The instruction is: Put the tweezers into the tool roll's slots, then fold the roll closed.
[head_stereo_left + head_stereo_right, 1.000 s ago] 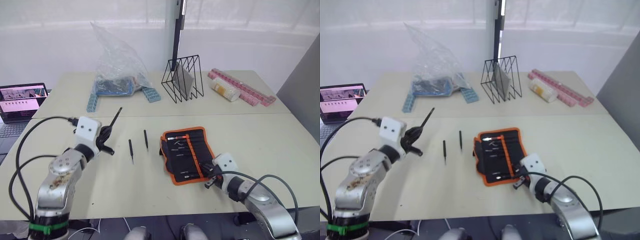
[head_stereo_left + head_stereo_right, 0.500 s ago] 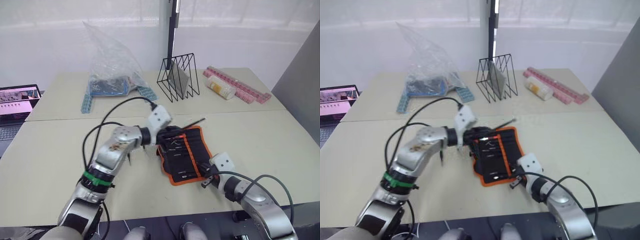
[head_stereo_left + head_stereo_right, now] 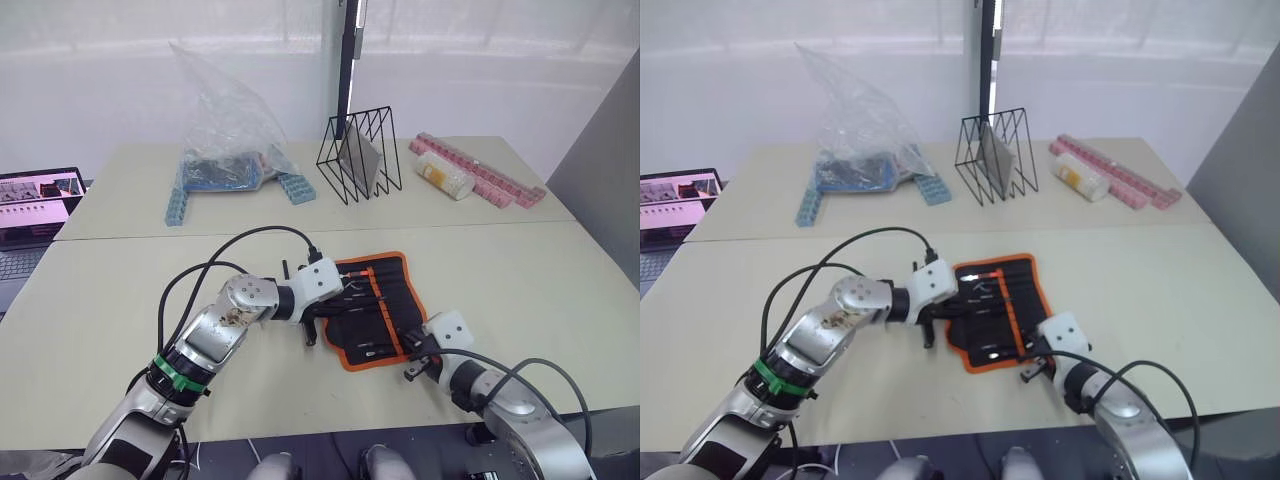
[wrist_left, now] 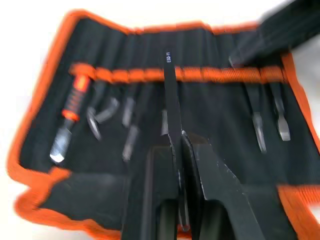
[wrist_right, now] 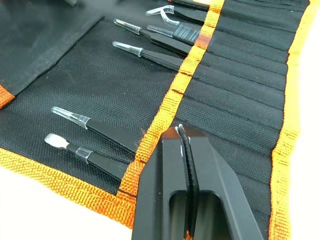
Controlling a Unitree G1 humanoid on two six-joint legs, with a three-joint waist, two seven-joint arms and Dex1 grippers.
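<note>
Only one marking can be read: small white characters near the blunt end of the black tweezer (image 4: 172, 107), apparently "ESD-11". The laptop screen (image 3: 38, 192) at the worktop's far left shows content too small to read.

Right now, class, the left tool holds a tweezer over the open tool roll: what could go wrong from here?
1. The left tool grips the tweezer near one end, so it may pivot and miss a slot.
2. The tool roll lies loose on the table, with the right tool pressing only its edge, so a push may shift it.
3. The tweezer may knock tools already seated.
</note>
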